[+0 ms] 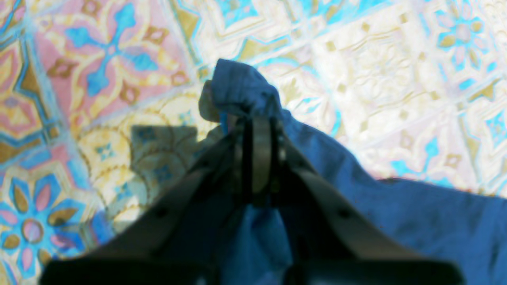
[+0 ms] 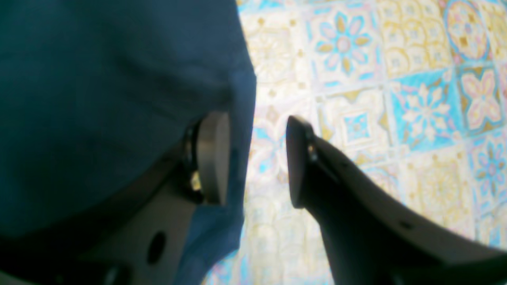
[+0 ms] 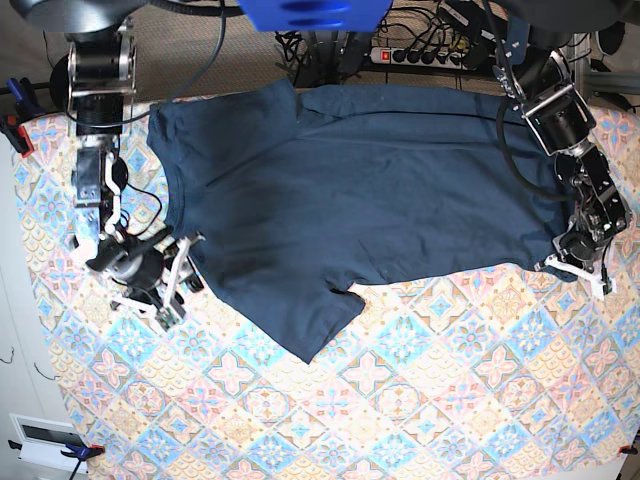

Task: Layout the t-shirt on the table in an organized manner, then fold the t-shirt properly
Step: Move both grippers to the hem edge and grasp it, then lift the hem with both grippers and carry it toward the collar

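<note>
Spreading across the far half of the table (image 3: 420,400), the t-shirt (image 3: 380,190) lies mostly flat in my base view, collar end toward that view's left, one sleeve reaching down toward the near side and the other at the far edge. From up here I see both arms at opposite ends of the garment, a thing neither wrist camera gives me.

My left gripper (image 3: 578,258) sits at the shirt's hem corner on the base view's right. Overhead, it is too small to read. The left wrist camera settles it: the left gripper (image 1: 255,122) has its jaws pressed together on a bunched fold of blue cloth, which puffs up beyond the tips while the rest of the fabric trails off to the lower right over the patterned tiles.

My right gripper (image 3: 172,282) is moving above the shirt's edge on the base view's left, just below the collar side. The right wrist camera shows the right gripper (image 2: 257,158) spread, with bright table cloth visible between the two fingers. One finger is above the shirt's edge; the other stands clear above bare tiles. Nothing is pinched there.

Cables and a power strip (image 3: 420,55) lie beyond the table's edge at the base view's lower left, seen only from above.
</note>
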Controlling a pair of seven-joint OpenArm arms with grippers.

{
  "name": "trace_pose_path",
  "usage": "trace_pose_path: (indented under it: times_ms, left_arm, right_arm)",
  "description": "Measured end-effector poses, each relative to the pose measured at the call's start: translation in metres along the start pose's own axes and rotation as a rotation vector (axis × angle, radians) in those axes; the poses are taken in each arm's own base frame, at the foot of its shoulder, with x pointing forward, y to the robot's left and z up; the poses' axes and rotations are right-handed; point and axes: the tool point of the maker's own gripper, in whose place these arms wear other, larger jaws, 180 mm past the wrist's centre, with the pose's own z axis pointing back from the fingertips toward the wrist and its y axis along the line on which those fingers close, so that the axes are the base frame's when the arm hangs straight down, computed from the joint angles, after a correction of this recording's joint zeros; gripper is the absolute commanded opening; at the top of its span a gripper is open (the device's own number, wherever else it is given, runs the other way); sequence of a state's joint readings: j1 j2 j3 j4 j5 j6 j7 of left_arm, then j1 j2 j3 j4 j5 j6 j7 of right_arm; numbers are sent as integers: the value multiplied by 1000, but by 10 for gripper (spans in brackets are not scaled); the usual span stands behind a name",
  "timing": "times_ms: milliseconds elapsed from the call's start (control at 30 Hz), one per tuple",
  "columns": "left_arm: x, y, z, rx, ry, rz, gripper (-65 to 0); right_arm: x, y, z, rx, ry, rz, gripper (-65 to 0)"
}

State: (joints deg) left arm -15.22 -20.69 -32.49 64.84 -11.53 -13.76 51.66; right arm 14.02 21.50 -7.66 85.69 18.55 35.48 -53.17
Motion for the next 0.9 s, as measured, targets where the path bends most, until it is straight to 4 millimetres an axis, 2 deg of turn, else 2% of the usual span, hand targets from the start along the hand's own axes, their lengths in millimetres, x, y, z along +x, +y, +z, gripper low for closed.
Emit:
trace_pose_path:
  times_ms: [67,233,300,400,567,700,800,900]
  left_arm:
    - [-6,2,1,8,13,-5,-650]
    - [-8,4,1,11,16,-6,-650]
    - [-7,2,1,4,11,-5,-650]
    - [-8,3,1,9,15,-6,-650]
    - [-8,3,1,6,14,-5,-650]
    - [-7,3,1,7,11,-6,-650]
    - [-7,3,1,6,10,-6,-650]
    - [-6,2,1,5,9,-5,-650]
  right_arm:
    - [-1,2,-18,37,-3,-10,-421]
    - [-34,19,-55,130,85,-54,-421]
    - [-35,12,-64,131,92,-61,-421]
    - [-27,-1,-71,116,62,-78,-421]
    - [-40,-10,-77,111,90,-127,-421]
    - [-37,-21,-79,94,71,-155,-421]
    - [-33,-9,-86,117,66,-169,-421]
    - [-24,17,-92,203,44,-144,-421]
